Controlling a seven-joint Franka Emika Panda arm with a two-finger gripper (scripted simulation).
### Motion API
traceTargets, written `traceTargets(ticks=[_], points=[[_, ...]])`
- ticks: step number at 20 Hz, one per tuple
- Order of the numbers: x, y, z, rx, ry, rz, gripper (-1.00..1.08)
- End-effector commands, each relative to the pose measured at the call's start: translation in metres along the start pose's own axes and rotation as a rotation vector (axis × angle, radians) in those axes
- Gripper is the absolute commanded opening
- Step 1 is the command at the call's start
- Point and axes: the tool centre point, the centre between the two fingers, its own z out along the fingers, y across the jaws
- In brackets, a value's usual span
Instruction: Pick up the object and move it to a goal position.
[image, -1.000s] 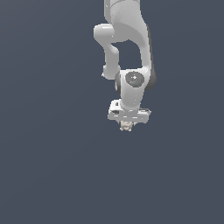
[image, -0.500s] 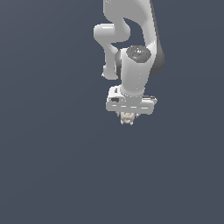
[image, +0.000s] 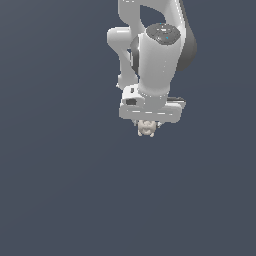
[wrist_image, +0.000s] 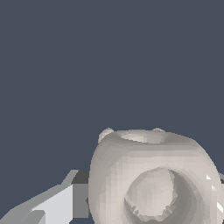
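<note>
Gripper (image: 146, 125) pointing straight down, closed on small cream knobbed object (image: 146, 129) tucked right under palm, presumably pinched snug for carrying toward unseen goal.

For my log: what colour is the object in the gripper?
Beige-cream object, clearest in the wrist view.

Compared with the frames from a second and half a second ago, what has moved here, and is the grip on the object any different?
In the exterior view the arm's wrist has turned and the gripper now sits a little higher and further toward that view's right. The cream knobbly object travelled with it. The grip looks unchanged: the object hangs just under the gripper as before, and it fills the wrist view. The plain dark background is the same.
</note>
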Motion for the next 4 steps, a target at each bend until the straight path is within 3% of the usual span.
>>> traceTargets(ticks=[1,4], points=[[0.0015,0.0002,-0.0066,0.000,-0.001,0.000,-1.00],[0.0021,0.0002,-0.0090,0.000,-0.001,0.000,-1.00]])
